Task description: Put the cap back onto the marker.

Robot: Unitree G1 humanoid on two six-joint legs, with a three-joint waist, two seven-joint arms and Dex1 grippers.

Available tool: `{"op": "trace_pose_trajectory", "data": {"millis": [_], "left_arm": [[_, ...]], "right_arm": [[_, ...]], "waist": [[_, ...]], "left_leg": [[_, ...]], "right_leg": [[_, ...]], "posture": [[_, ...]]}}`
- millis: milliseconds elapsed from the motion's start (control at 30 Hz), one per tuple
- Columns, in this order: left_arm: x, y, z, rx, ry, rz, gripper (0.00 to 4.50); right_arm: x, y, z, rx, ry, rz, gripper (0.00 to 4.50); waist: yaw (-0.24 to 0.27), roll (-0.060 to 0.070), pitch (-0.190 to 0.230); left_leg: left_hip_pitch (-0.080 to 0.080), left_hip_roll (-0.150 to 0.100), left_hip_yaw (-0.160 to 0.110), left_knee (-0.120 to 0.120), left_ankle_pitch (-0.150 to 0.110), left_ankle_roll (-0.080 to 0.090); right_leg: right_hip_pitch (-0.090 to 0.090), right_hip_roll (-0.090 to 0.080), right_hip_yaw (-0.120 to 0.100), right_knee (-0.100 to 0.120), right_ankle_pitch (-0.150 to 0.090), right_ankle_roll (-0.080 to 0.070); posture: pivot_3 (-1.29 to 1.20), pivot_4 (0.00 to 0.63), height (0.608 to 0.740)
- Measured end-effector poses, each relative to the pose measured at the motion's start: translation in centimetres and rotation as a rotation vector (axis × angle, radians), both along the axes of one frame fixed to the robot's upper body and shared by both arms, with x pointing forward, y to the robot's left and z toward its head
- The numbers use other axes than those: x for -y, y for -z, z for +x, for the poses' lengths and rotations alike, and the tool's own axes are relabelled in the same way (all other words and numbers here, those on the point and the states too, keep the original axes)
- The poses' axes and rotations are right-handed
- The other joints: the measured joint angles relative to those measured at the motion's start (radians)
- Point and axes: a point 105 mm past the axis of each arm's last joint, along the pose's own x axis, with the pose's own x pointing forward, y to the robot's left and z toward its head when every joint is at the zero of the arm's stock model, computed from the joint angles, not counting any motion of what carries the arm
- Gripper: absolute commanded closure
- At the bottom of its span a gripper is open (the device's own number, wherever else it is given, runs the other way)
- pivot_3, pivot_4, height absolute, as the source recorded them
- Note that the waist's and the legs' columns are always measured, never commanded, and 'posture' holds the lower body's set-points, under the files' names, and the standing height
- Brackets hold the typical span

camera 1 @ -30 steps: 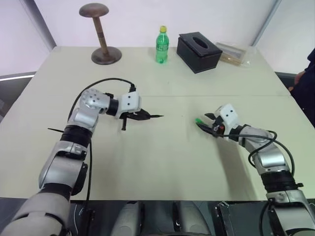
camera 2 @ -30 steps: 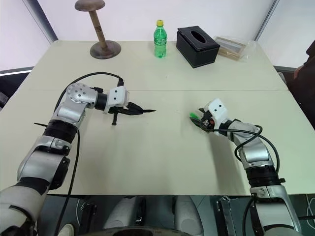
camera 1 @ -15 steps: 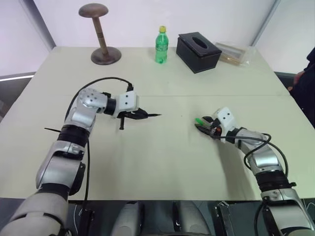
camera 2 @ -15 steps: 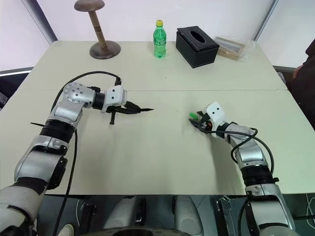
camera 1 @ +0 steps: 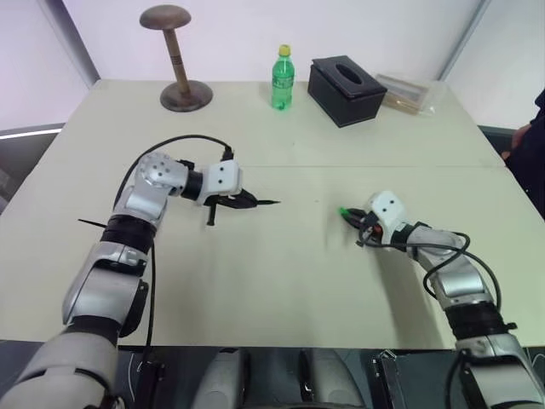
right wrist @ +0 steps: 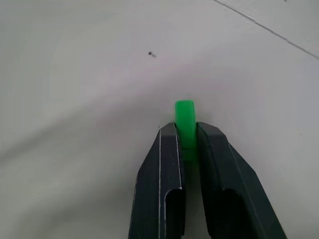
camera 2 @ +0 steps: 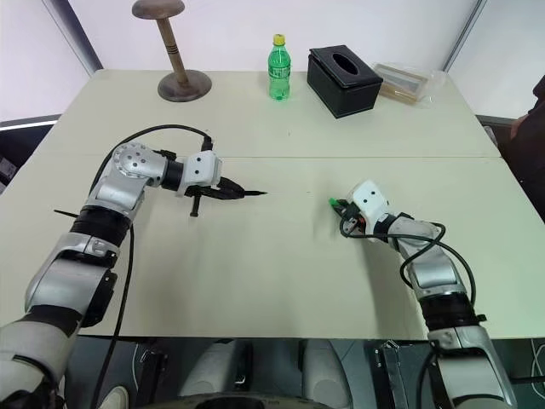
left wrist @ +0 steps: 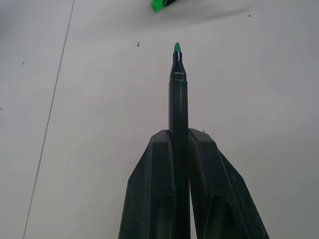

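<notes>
Left gripper [left wrist: 179, 144] clamped on marker [left wrist: 178, 94], tip jutting ahead toward right gripper [right wrist: 187, 137], itself pinched on cap [right wrist: 185, 119] well across the table [camera 1: 281, 281]. Risk: cap twisting in that narrow pinch, missing the tip.

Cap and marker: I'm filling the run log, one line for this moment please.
left gripper: shut on marker | right gripper: shut on cap | cap off marker, apart over table

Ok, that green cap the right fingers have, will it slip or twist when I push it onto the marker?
Possibly. The cap is small, round and smooth, pinched between flat fingers, so it could pivot. It looks rigid, unlikely to crush.
</notes>
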Motion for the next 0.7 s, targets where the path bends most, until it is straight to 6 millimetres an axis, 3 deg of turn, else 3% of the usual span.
{"op": "trace_pose_trajectory", "data": {"millis": [200,333,433,700], "left_arm": [[2.3,0.3,0.2,-0.001,0.078,-0.023,4.50],[3.7,-0.6,0.5,0.034,0.121,-0.038,4.50],[4.2,-0.5,0.5,0.041,0.138,-0.038,4.50],[4.8,-0.1,0.2,0.047,0.168,-0.029,4.50]], "right_arm": [[-3.0,-5.2,-3.1,0.108,-0.148,-0.129,4.48],[-4.9,-7.3,-4.0,0.148,-0.185,-0.120,4.48],[-5.6,-7.9,-4.2,0.150,-0.194,-0.123,4.48],[-6.4,-7.2,-4.3,0.122,-0.222,-0.142,4.48]], "waist": [[-0.002,0.000,0.000],[-0.003,0.000,0.000],[-0.001,0.000,0.000],[-0.002,-0.001,0.000]], "left_leg": [[0.000,0.000,0.000,0.000,0.000,0.000],[0.000,0.000,0.000,0.000,0.000,0.000],[0.000,0.000,0.000,0.000,0.000,0.000],[0.000,0.000,0.000,0.000,0.000,0.000]], "right_leg": [[0.000,0.001,0.000,0.000,0.000,0.000],[0.000,0.001,0.000,0.000,0.000,0.000],[0.000,0.001,0.000,0.000,0.000,0.000],[0.000,0.000,0.000,0.000,0.000,0.000]], "posture": [[0.00,0.150,0.740],[0.00,0.150,0.740],[0.00,0.150,0.740],[0.00,0.150,0.740]]}}
